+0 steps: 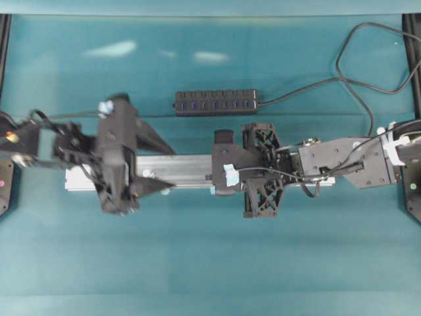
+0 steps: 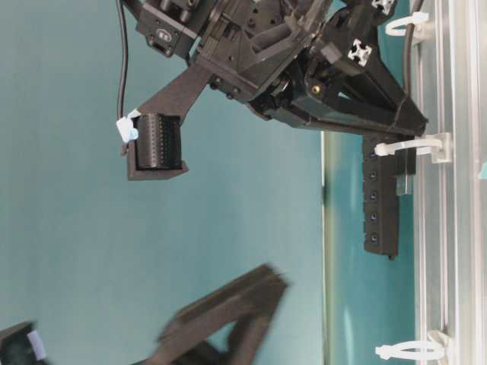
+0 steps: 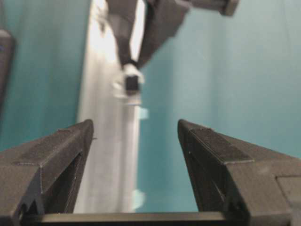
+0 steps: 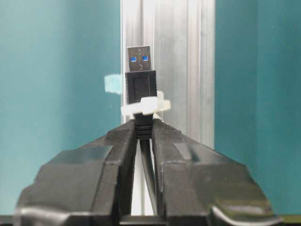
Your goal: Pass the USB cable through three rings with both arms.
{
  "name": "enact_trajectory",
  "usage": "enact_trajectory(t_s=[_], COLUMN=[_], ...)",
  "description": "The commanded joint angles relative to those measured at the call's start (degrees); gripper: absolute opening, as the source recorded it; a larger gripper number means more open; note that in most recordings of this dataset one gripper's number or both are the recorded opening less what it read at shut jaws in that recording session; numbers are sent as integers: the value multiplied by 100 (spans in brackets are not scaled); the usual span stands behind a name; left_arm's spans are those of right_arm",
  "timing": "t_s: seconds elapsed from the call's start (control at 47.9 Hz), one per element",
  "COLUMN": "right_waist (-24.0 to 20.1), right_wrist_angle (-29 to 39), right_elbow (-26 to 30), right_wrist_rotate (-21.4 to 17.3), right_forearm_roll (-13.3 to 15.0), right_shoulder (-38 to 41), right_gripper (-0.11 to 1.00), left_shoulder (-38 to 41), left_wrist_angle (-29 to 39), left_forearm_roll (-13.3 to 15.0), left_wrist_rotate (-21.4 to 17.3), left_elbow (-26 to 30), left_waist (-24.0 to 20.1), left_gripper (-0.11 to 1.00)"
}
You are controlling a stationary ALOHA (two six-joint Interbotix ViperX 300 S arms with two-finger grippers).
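In the right wrist view, the right gripper [image 4: 143, 133] has its 2 fingers [image 4: 115, 155] clamped on the USB cable [image 4: 141, 84], just behind the black plug. The cord runs back between the fingers toward the camera. The plug points away, its metal tip with blue inside standing clear over the silver rail [image 4: 188, 70]. A white ring [image 4: 146, 107] wraps the plug's rear end, right in front of the fingertips. A small light blue tape tab [image 4: 113, 84] sits at the rail's left edge.

In the left wrist view, the left gripper [image 3: 135, 129] has its fingers [image 3: 61, 155] wide apart with nothing between them. Beyond them, blurred, the plug end faces this camera above the rail.

From overhead, both grippers lie along the rail, the left one on the left, well apart from the right one near the middle. Behind the rail lies a black multi-port hub [image 1: 216, 102]; its cord loops to the far right on the teal table [image 1: 210, 263].

The table-level view shows 3 white rings standing along the rail.
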State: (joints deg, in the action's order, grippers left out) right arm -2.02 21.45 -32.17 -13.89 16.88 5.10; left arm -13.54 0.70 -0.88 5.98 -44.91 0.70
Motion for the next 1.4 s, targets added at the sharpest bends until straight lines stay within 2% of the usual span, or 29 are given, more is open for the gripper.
enact_trajectory(t_s=[0.0, 0.376, 0.647, 1.086, 1.378], right_waist=[-18, -18, -18, -26, -18], right_wrist_angle=[-105, -202, -255, -316, -334], right_elbow=[53, 0, -26, -44, -44], right_wrist_rotate=[-123, -378, -404, -396, -396], right_forearm_roll=[-18, -44, -44, -44, -53], right_shoulder=[-62, -88, -97, -105, -105], right_gripper=[-7, -7, -7, -7, -7], left_shoulder=[220, 1063, 1652, 2057, 2180], left_wrist_angle=[-193, -202, -334, -589, -765], left_forearm_roll=[0, 0, -9, -9, -9], left_wrist_rotate=[70, 114, 114, 114, 105], left_elbow=[149, 475, 765, 949, 1107], left_waist=[70, 70, -141, -237, -229], left_gripper=[78, 78, 78, 78, 70])
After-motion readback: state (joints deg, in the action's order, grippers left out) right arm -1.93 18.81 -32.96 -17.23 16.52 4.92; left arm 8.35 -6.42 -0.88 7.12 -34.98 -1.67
